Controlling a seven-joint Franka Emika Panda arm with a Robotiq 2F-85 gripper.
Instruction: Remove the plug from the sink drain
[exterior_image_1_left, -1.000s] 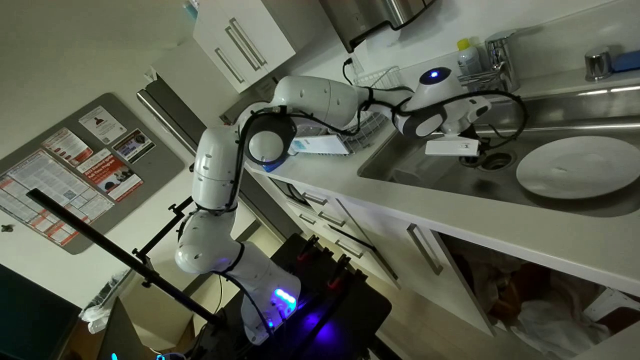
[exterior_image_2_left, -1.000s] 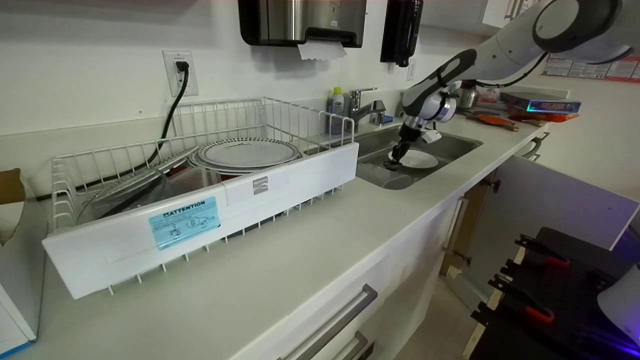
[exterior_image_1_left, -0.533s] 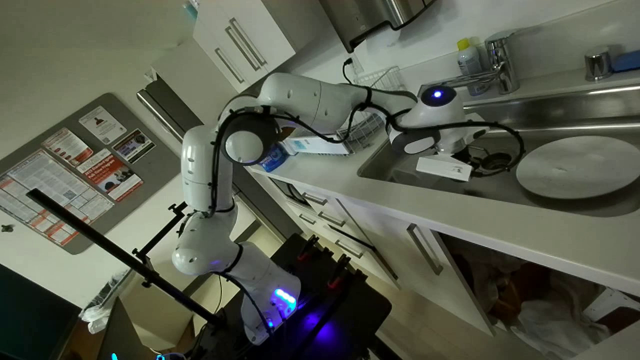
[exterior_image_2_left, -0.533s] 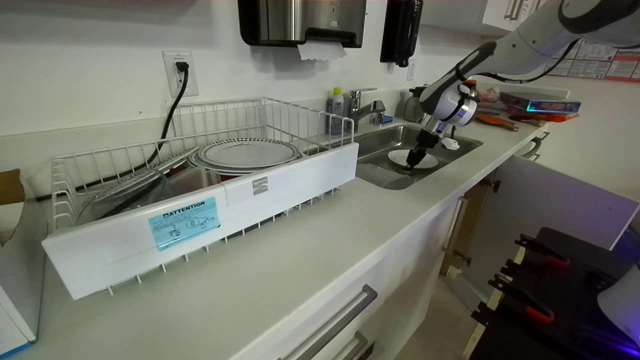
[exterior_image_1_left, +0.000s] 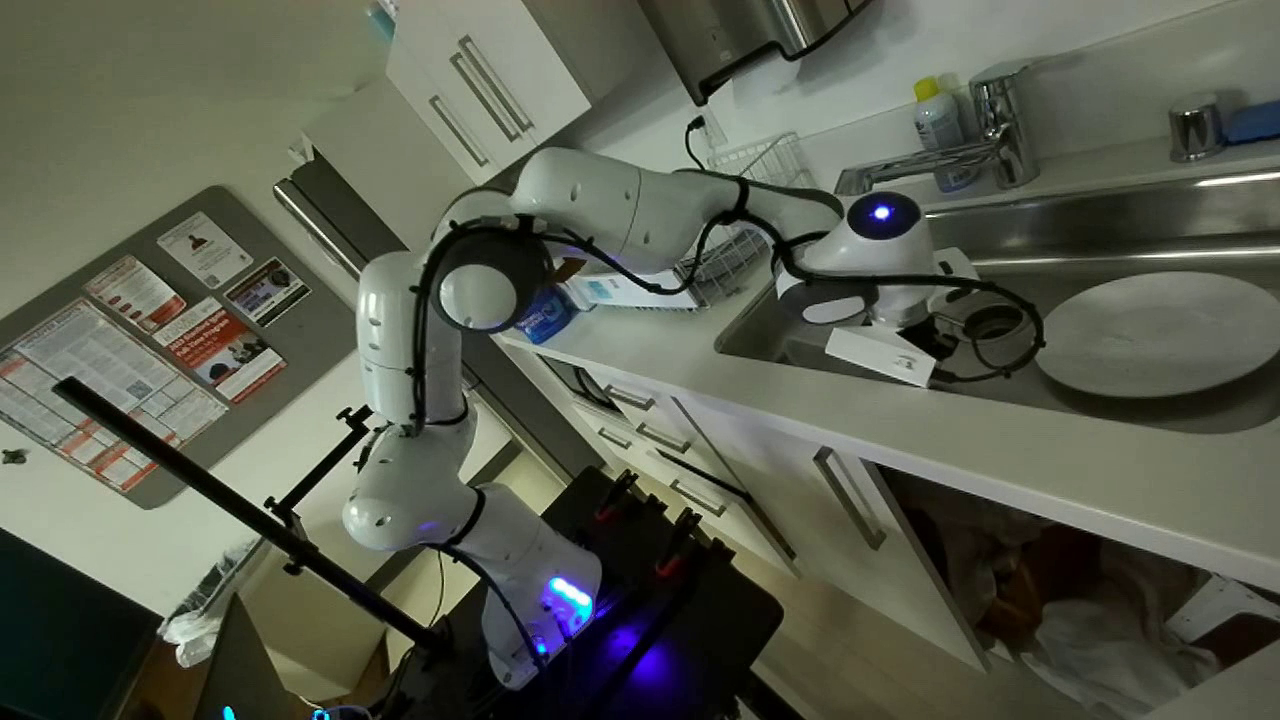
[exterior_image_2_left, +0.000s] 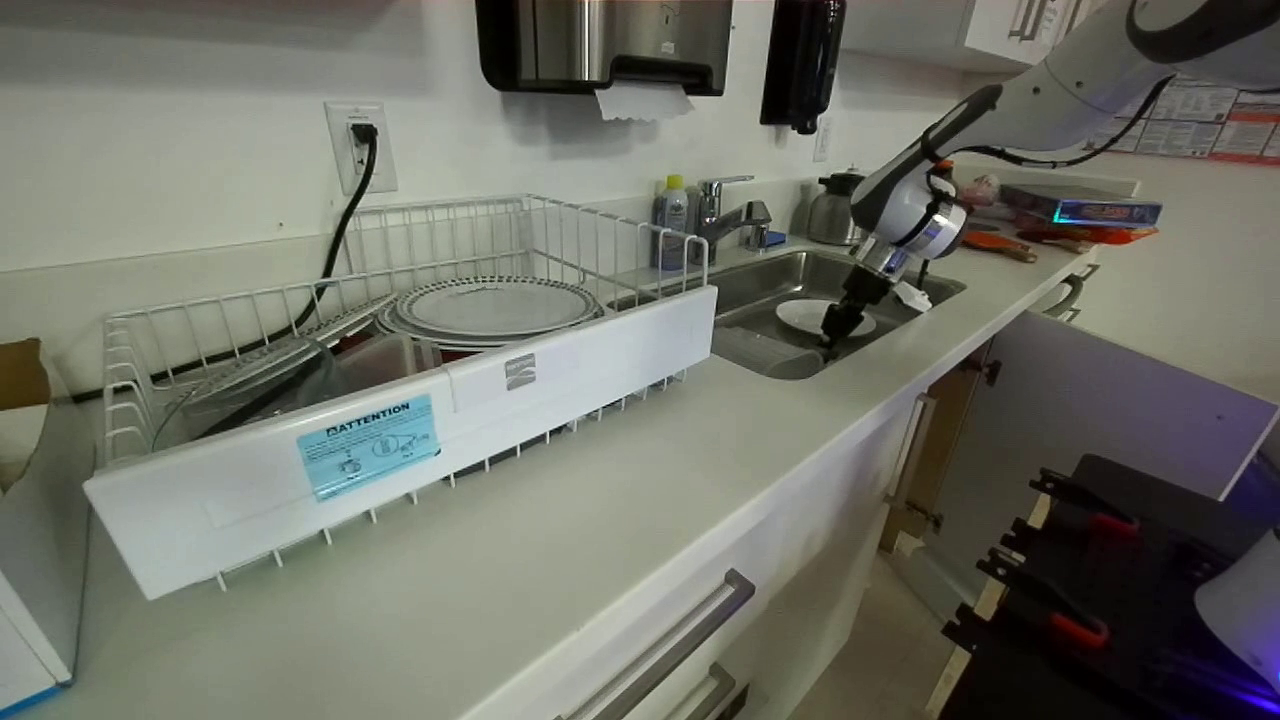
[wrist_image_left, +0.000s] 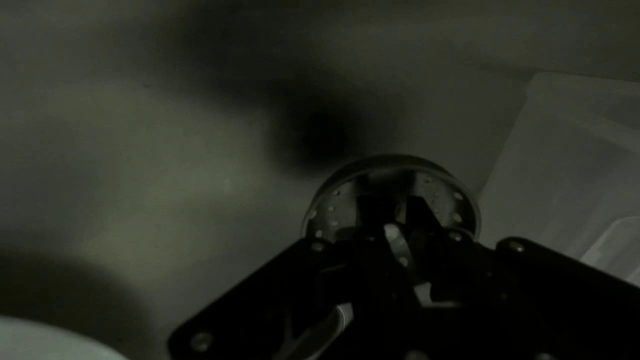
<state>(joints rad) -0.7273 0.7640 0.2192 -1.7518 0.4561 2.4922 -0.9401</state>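
A round perforated metal plug shows in the wrist view around my fingertips. My gripper is nearly closed there, with the plug's middle between its fingers. In an exterior view my gripper reaches down into the steel basin, near its front wall. I cannot tell whether the plug touches the basin floor. The sink drain is an open round hole behind my wrist, apart from the plug. A curved rim of the drain shows between my gripper parts.
A white plate lies in the basin beside the drain. A clear plastic container is on the plug's other side. The chrome tap stands behind the basin. A white dish rack stands on the counter. A cabinet door hangs open below.
My gripper has moved with the plug away from the drain toward the basin's front wall, and the wrist has turned a little. The tap, partly hidden before, now shows whole.
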